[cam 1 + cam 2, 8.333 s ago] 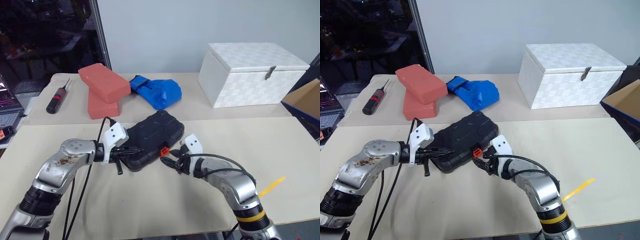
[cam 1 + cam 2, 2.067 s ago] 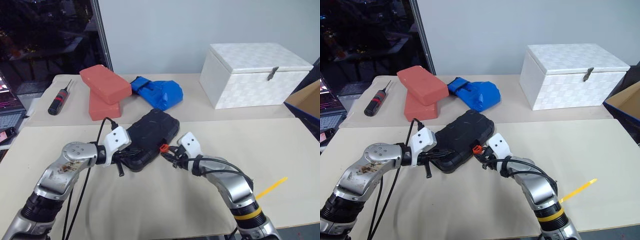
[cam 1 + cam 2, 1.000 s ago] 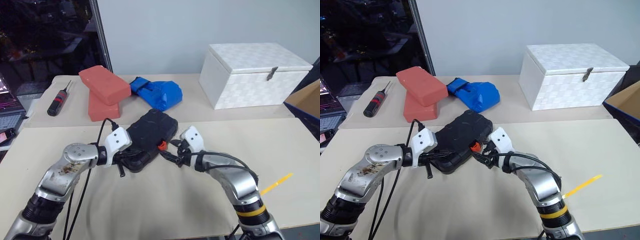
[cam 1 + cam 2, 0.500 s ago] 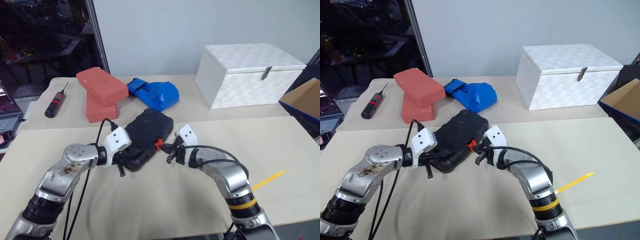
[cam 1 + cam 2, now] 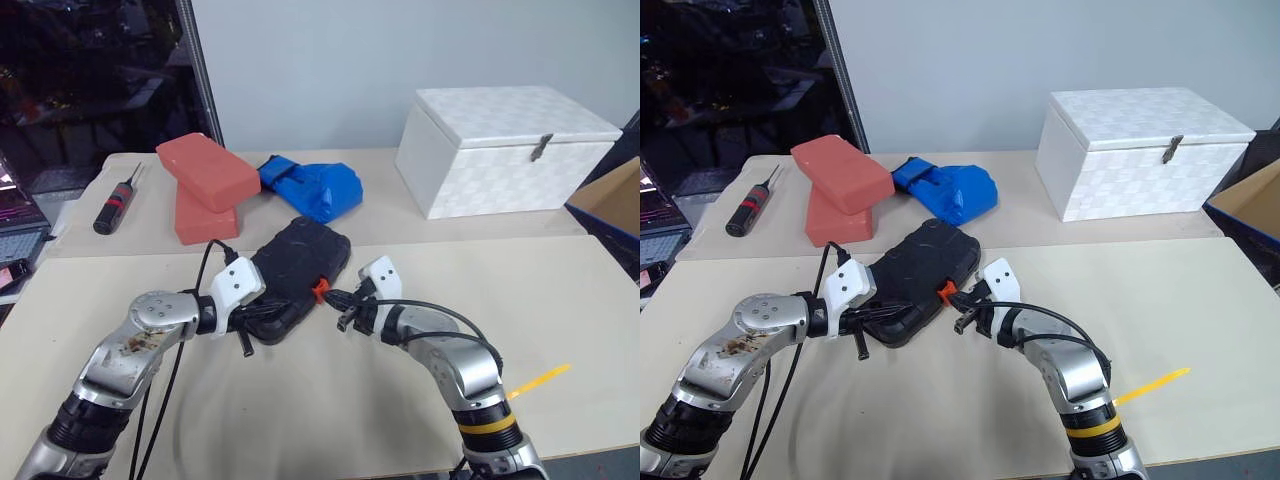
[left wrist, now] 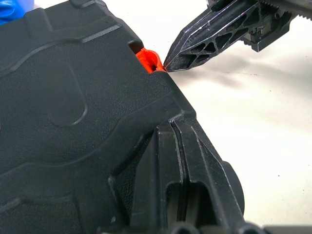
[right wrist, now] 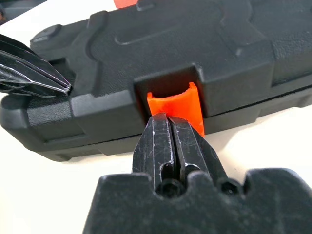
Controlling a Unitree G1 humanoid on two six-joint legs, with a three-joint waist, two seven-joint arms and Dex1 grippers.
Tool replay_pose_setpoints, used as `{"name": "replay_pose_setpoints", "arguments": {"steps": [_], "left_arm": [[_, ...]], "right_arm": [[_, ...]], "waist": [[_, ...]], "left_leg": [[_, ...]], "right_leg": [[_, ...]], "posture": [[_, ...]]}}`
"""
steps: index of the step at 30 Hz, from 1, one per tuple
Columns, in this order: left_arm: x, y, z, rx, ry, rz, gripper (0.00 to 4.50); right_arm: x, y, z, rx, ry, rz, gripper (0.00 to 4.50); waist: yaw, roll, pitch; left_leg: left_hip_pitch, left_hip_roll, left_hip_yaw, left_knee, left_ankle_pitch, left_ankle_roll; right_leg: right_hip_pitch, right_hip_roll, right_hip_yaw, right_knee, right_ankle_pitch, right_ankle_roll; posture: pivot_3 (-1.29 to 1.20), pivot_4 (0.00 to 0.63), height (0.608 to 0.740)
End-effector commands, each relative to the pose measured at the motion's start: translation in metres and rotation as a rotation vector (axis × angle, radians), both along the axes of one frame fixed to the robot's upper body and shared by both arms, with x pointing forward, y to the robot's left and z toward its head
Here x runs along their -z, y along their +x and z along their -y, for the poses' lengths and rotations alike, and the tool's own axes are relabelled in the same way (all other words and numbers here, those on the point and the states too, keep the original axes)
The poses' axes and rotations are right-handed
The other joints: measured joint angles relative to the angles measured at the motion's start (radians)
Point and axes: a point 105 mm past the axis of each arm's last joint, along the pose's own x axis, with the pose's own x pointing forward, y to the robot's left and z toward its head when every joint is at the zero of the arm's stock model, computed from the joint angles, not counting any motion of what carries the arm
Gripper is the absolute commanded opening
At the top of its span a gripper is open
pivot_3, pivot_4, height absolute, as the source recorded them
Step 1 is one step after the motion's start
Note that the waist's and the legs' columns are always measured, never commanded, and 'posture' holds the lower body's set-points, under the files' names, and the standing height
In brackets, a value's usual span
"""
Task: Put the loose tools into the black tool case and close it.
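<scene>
The black tool case [image 5: 297,272] lies closed on the table's middle, its orange latch [image 5: 320,291] facing my right arm. My right gripper [image 7: 169,121] is shut, with its joined tips touching the lower edge of the latch [image 7: 173,104]. My left gripper [image 6: 179,195] is shut too, and its fingers rest against the case's near left corner [image 5: 250,322]. The left wrist view shows the right gripper's fingertips [image 6: 181,57] at the latch [image 6: 149,59]. A loose screwdriver is in view.
At the back stand a white box [image 5: 510,145], two red blocks [image 5: 205,182] and a blue bag [image 5: 318,187]. A black screwdriver with red bands [image 5: 115,200] lies far left. A cardboard box [image 5: 612,205] sits at the right edge, and a yellow strip [image 5: 537,381] on the table.
My right gripper's fingers have shut and stay at the orange latch. The left gripper has hardly moved, but the case has turned a little. The camera has shifted slightly.
</scene>
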Motion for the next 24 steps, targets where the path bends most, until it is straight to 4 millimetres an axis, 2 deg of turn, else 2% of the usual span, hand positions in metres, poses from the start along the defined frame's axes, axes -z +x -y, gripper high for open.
{"name": "replay_pose_setpoints", "arguments": {"steps": [1,7,17,24], "left_arm": [[0.051,-0.012,-0.009,-0.046,0.074,-0.207,0.0],[0.051,-0.012,-0.01,-0.051,0.074,-0.207,0.0],[0.052,-0.013,-0.008,-0.053,0.072,-0.208,0.0],[0.054,-0.012,-0.01,-0.061,0.076,-0.209,0.0]], "right_arm": [[-0.028,0.0,-0.003,-0.013,0.076,0.104,0.06],[-0.028,0.005,-0.005,-0.008,0.071,0.115,0.06],[0.013,0.012,-0.011,-0.003,-0.035,0.057,0.06],[0.027,0.011,-0.01,0.006,-0.072,0.035,0.06]], "waist": [[0.0,0.0,0.0],[0.0,0.0,0.0],[-0.001,0.001,-0.001],[-0.002,0.002,-0.005]], "left_leg": [[0.0,0.0,0.0,0.0,0.0,0.0],[0.0,0.0,0.0,0.0,0.0,0.0],[0.002,0.0,-0.001,0.0,0.0,0.0],[0.003,0.0,-0.002,0.0,0.0,0.0]], "right_leg": [[0.0,0.0,0.0,0.0,0.0,-0.001],[0.0,0.0,0.0,0.0,-0.001,-0.001],[0.001,0.0,0.0,0.0,-0.001,-0.001],[0.002,0.0,0.0,0.0,-0.001,-0.001]], "posture": [[0.0,0.15,0.74],[0.0,0.15,0.74],[0.0,0.15,0.74],[0.0,0.15,0.74]]}}
